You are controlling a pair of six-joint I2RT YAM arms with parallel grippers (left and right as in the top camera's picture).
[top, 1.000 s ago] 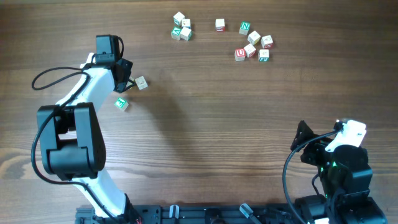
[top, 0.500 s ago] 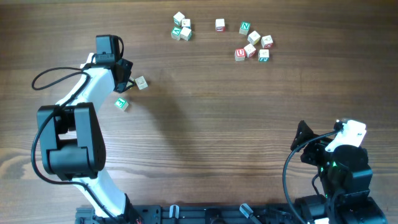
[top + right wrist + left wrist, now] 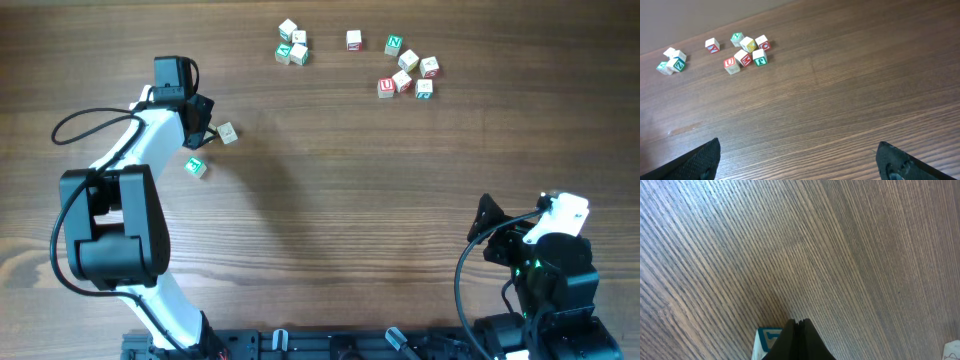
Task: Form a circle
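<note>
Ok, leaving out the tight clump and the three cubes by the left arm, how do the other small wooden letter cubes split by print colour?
Small pale wooden letter cubes with red print: 4
Small pale wooden letter cubes with green print: 2
Small pale wooden letter cube with yellow print: 1
Total: 7

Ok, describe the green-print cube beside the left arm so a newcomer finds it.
Find the left arm, far from the cube clusters. Three cubes lie beside it. The green-print cube is yours; one neighbour cube looks plain pale.
</note>
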